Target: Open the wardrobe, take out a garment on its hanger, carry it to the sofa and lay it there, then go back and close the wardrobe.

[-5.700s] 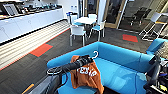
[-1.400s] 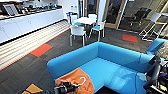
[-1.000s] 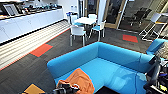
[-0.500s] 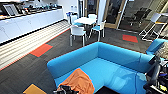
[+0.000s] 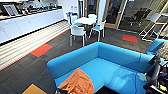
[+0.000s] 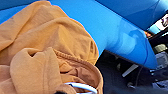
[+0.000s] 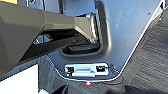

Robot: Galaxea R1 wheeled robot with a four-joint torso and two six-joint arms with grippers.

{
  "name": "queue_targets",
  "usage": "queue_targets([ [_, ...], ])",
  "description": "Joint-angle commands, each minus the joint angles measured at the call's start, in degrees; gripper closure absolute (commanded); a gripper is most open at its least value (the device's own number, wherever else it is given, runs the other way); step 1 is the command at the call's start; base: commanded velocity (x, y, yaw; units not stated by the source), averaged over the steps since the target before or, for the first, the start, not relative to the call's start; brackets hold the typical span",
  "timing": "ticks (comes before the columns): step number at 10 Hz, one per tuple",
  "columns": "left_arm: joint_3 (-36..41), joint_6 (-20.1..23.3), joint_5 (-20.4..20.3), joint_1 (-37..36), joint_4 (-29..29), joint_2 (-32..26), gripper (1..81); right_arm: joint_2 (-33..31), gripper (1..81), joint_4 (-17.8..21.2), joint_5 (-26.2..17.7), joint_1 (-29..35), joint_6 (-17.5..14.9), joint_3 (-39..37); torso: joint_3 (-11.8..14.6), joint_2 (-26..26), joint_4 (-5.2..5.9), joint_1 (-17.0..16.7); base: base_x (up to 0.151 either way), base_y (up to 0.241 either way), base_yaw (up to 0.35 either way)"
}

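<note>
Fabric of the burnt-orange hooded sweatshirt (image 6: 45,50) bunches right under the left wrist camera, its ribbed hem edge curling over a curved piece of the thin white hanger (image 6: 82,87) at the near edge of that view. Whether the left gripper is spread or pressed together I cannot tell; its fingers are not made out among the folds. In the right wrist view the robot's own dark plate and jointed bar sit over grey carpet, and the right gripper's state cannot be told either.

Just beyond the cloth runs the broad seat of the turquoise-blue sofa (image 6: 117,27), with its front edge dropping to dark floor and robot parts beside it. In the head view the sweatshirt (image 5: 78,83) lies crumpled on the near end of the sofa (image 5: 112,67) seat, close to the low backrest that wraps round its corner. A black arm of the robot (image 5: 153,75) stands by the sofa's far end.

Farther out, past the sofa back, dark carpet carries orange-red floor tiles (image 5: 41,50). Small white chairs (image 5: 77,32) ring a white round table (image 5: 86,21), and a long white counter (image 5: 30,23) lines the wall.
</note>
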Motion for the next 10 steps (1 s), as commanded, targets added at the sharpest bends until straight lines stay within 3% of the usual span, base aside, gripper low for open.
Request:
queue_targets([
  [1,-2.46,-0.04,5.94,-3.07,4.03,-1.81,1.0,0.18,1.0,-0.85,-4.11,0.16,-0.41,0.63,0.00,0.00,0.00,0.00,0.000,0.000,0.000],
  [10,-9.69,-0.57,5.76,8.70,3.51,-0.57,1.0,0.18,1.0,-1.38,-4.11,0.08,-0.41,0.72,0.02,0.00,0.00,-0.01,0.000,0.000,0.000],
])
